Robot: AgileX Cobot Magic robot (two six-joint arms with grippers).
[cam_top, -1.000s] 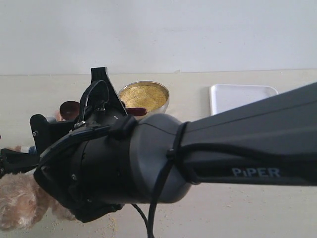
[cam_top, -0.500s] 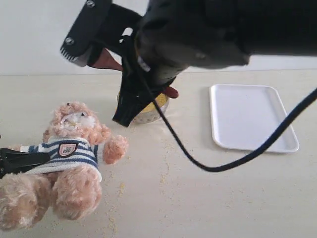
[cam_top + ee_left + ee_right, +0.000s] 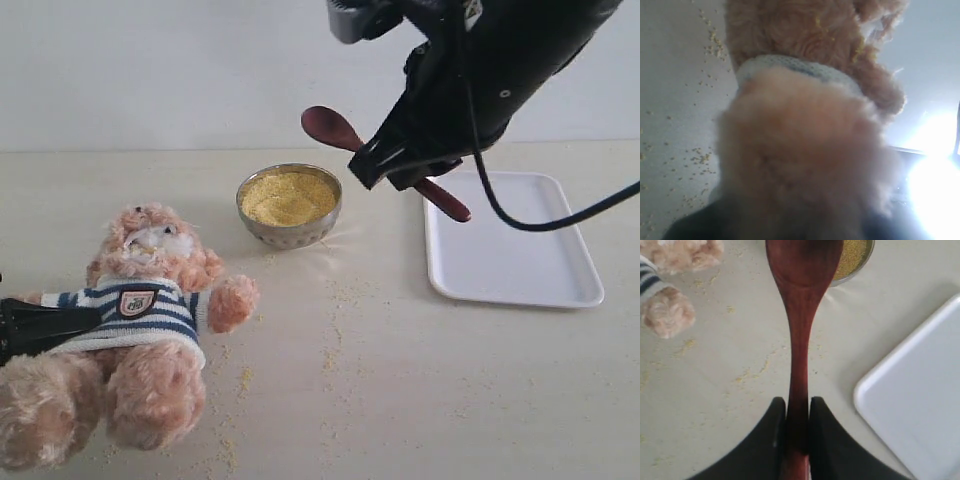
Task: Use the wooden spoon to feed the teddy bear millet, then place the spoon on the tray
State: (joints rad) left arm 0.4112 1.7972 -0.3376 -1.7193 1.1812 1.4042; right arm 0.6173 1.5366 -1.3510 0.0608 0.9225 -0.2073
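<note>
the right gripper clenches the wooden spoon at upper centre. millet specks in the teddy bear's fur suggest feeding is done; setting the spoon on the tray at right remains.

The teddy bear lies on the table at my left. The millet is in the bowl, behind it, in the middle. The tray lies right. My wooden spoon hangs above, between bowl and tray.
</note>
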